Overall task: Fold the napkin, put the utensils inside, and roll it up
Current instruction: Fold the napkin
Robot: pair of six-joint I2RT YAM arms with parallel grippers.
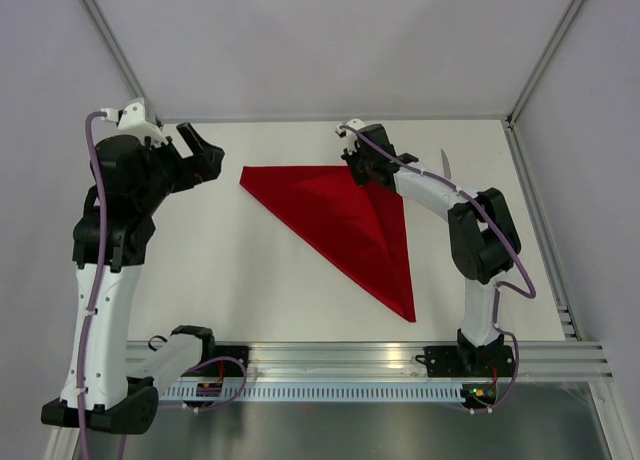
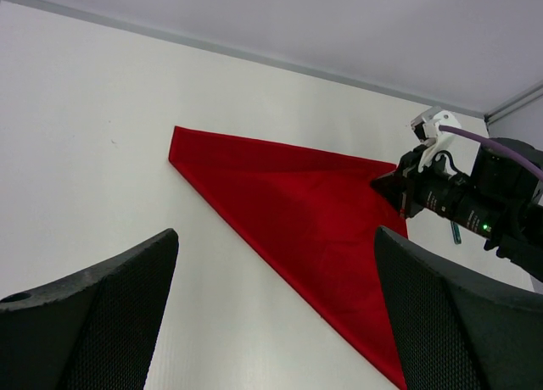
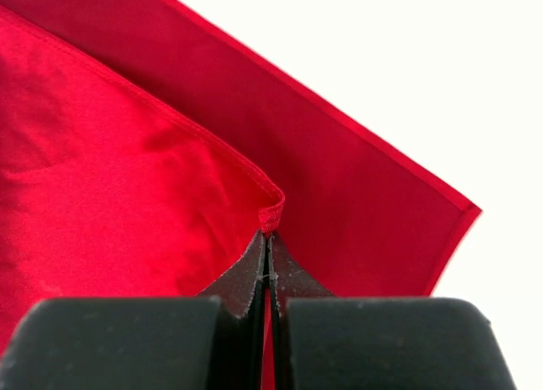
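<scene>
Folding is being done, napkin (image 1: pixel 345 215) corner being pinched by right claw (image 3: pixel 269 259), left claw (image 1: pixel 203 152) spread empty; lowering and release likely needed next.

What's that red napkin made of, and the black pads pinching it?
The napkin looks like thin woven cloth with a slight sheen; a stitched hem shows at its edge. The pads look matte black and faintly grainy, perhaps rubber or foam; I can't tell which.
</scene>
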